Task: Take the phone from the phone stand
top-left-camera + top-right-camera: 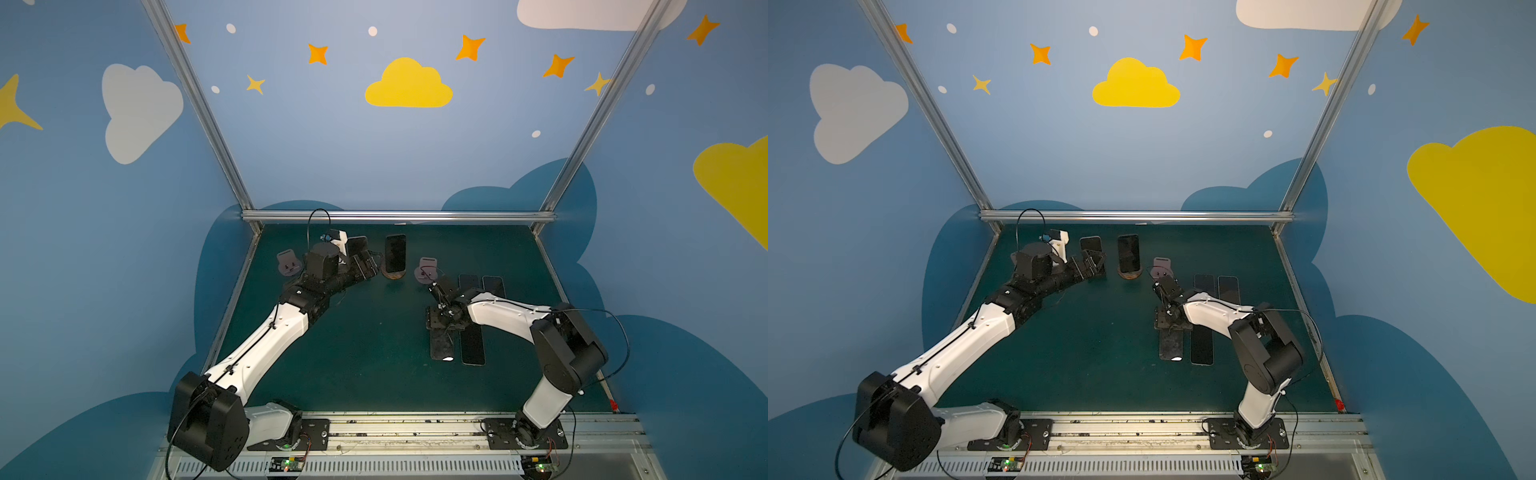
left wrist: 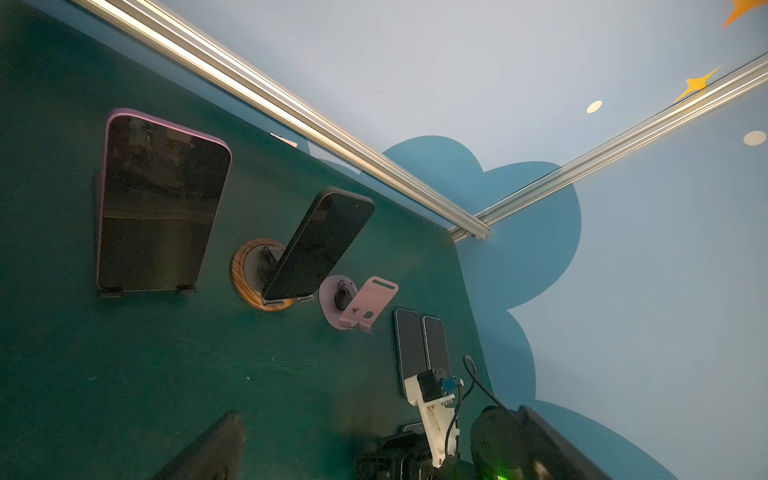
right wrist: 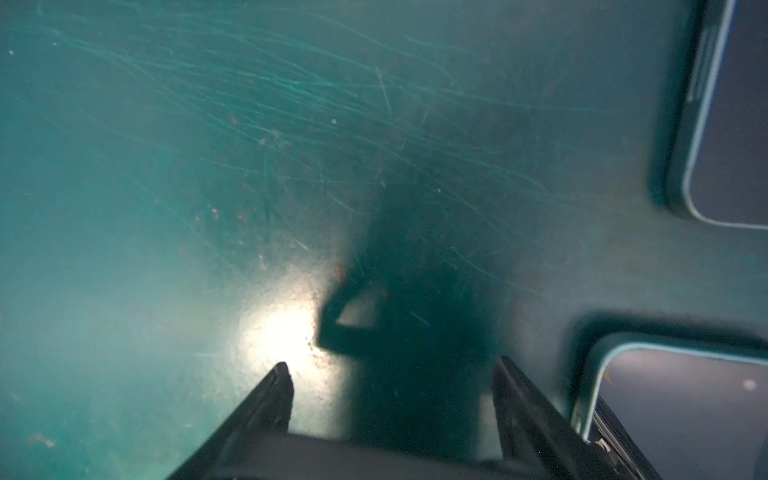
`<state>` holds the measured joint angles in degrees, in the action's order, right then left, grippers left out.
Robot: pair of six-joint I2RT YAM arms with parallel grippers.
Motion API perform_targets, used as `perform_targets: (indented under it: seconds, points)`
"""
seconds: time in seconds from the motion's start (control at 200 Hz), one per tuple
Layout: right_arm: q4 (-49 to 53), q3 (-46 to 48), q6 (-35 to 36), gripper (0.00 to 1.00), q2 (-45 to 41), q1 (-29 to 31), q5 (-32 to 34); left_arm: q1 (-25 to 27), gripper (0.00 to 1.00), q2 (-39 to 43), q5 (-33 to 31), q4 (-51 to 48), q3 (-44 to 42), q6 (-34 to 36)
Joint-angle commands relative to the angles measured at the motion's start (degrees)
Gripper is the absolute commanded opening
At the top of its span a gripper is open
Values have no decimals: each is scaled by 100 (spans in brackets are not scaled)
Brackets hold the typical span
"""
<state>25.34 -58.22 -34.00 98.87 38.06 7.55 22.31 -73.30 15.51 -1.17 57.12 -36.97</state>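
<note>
Phones, six in all, are counted on the green table point(image 1: 353, 353): two are propped on stands and four are laid flat. The purple-cased phone point(image 2: 162, 203), the one to be removed, is seated upright on its dark stand point(image 2: 111, 293) near the far edge, toward the far-left corner. A black phone point(image 2: 320, 245) is leaned on a wooden-based stand point(image 2: 243, 270) beside it, around the middle of the far edge.

Four stands are counted. The two pink ones are left bare: the left pink stand point(image 1: 288, 262) toward the left edge and the right pink stand point(image 1: 427, 268) just right of the wooden base.

The flat phones are arranged toward the right edge in two pairs: the far inner phone point(image 1: 468, 284) with the far outer phone point(image 1: 493, 286), and the near inner phone point(image 1: 441, 345) with the near outer phone point(image 1: 472, 345).

The left gripper point(image 1: 1093, 266) is held spread wide close in front of the purple-cased phone. Nothing is grasped, and whether a finger touches the phone cannot be told. The right gripper point(image 3: 390, 368) is pointed down at bare table, fingers parted, nothing between them. A flat phone's corner is seen just beside one finger.
</note>
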Motion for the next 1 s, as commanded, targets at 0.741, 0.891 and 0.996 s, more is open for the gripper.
perform_targets:
  seconds: [0.741, 0.891, 0.996]
  points:
    - [140, 116, 383, 63, 58, -150, -555, 79, 100, -9, -123, -103, 123, 191]
    - [154, 157, 274, 65, 150, -134, -571, 85, 100, -18, -206, -111, 110, 217]
    - [173, 212, 221, 67, 217, -135, -639, 81, 100, -27, -133, -120, 132, 199]
